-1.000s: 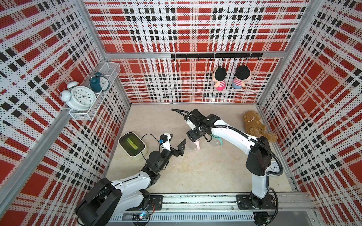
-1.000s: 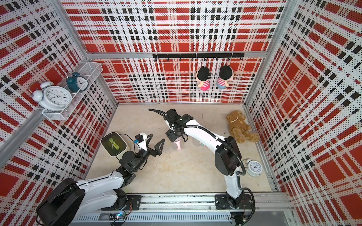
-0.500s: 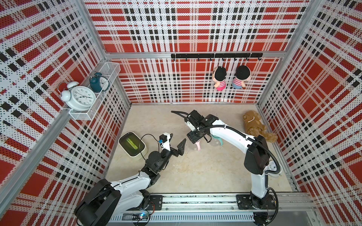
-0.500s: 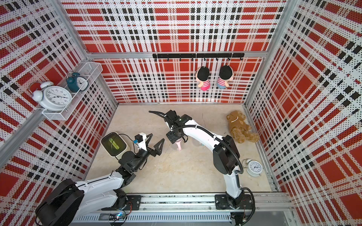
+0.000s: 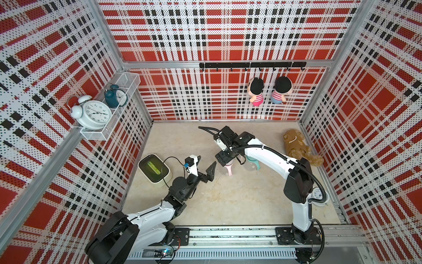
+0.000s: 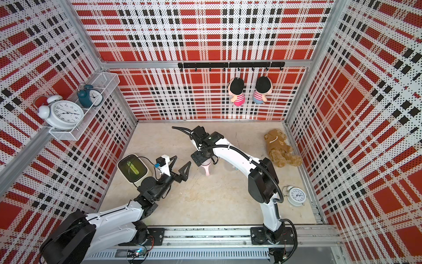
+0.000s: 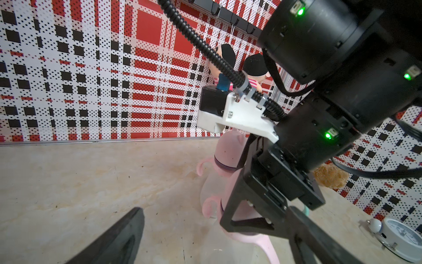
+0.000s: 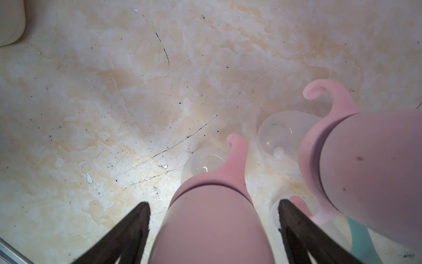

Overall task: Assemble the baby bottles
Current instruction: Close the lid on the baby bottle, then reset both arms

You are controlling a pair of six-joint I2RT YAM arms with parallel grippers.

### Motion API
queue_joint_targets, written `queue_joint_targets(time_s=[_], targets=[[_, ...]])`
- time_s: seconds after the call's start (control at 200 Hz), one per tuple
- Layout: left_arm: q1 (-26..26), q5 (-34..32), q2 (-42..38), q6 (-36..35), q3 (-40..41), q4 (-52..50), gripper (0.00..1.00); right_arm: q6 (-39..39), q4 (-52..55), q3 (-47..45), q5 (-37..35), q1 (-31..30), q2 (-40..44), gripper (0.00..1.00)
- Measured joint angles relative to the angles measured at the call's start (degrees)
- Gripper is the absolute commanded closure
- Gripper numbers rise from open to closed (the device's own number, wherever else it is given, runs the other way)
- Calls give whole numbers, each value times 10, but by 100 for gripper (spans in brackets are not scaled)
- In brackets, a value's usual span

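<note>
1. Right wrist view, closest thing first: your right gripper (image 8: 213, 204) straddles the dome cap of a pink bottle (image 8: 212, 230) that stands upright on the floor (image 8: 114, 91). Both fingers (image 8: 137, 219) show a clear gap to the cap, so the claw is spread and has hold of nothing. That's the one real change: a second ago the jaws sat tighter on that cap, and now they've let go.

2. Just beside it stands the second pink bottle (image 8: 365, 164), capped too, with its handle curling outward. Can't tell if the two bottles touch.

3. Only the handle of the teal bottle (image 8: 358, 235) peeks in here. In a top view the teal bottle (image 5: 251, 163) sits under your right forearm, right next to the pink pair. None of the three has shifted.

4. Further out, your left gripper (image 5: 206, 161) is spread about as wide as it goes and is empty. It points at the pink bottle (image 5: 229, 170), near it but apart. Same pose as a second ago.

5. Farthest off are the white box (image 5: 154, 168) by the left wall, the brown plush bear (image 5: 296, 146) and the white alarm clock (image 6: 296, 196). All are where they were.
</note>
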State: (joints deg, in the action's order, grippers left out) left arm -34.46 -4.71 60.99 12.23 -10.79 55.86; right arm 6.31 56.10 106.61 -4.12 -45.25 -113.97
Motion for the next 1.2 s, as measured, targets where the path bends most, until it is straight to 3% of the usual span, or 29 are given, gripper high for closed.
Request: queue_joint_targets(time_s=[0.266, 0.501, 0.712, 0.952, 1.203], targets=[[11, -5, -42, -2, -35, -63, 2, -4, -40, -14, -10, 7, 75, 0], [83, -15, -49, -12, -98, -139, 2, -4, -152, -113, -64, 49, 236, 0], [181, -56, -46, -2, -105, -165, 2, 32, -283, -276, -122, 160, 379, 0], [290, -82, -22, -16, -81, -138, 2, 82, -396, -448, -184, 292, 450, 0], [352, -78, 77, -50, -22, -45, 2, 70, -625, -678, -266, 327, 463, 0]])
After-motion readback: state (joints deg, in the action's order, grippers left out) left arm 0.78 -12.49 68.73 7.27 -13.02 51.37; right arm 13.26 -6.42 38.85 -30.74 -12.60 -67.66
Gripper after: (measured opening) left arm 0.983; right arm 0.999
